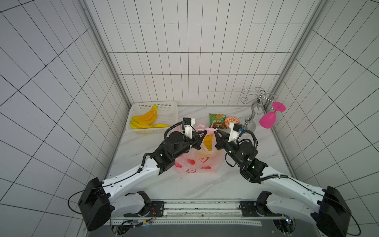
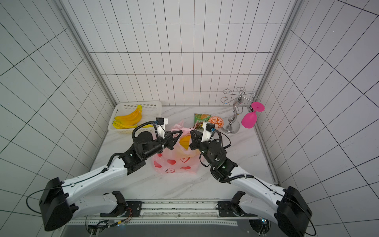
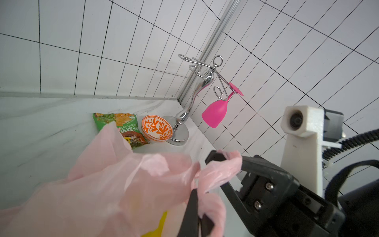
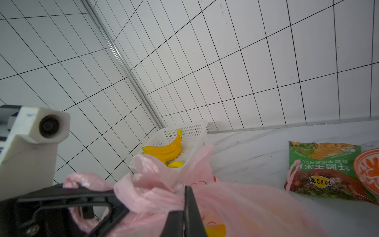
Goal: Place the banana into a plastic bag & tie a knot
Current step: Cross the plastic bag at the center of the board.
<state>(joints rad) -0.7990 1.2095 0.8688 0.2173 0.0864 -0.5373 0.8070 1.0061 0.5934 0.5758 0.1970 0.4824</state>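
Observation:
A pink plastic bag (image 1: pixel 194 164) printed with red hearts lies mid-table in both top views, its mouth lifted between my two arms. A yellow banana (image 1: pixel 208 142) shows through the film inside the bag (image 2: pixel 176 164); a bit of the banana (image 3: pixel 158 227) also shows in the left wrist view. My left gripper (image 1: pixel 205 132) is shut on one twisted pink handle (image 3: pixel 207 197). My right gripper (image 1: pixel 215 131) faces it a short way off, shut on the other handle (image 4: pixel 143 197). In the right wrist view the bag (image 4: pixel 246 205) spreads beyond the right gripper (image 4: pixel 187 197).
A white basket (image 1: pixel 152 102) at the back left holds bunches of bananas (image 1: pixel 145 118). Behind the bag lie a green snack packet (image 1: pixel 217 120) and an orange patterned bowl (image 1: pixel 231 121). At the back right, a chrome rack (image 1: pixel 251 119) carries a hanging pink goblet (image 1: pixel 267 120).

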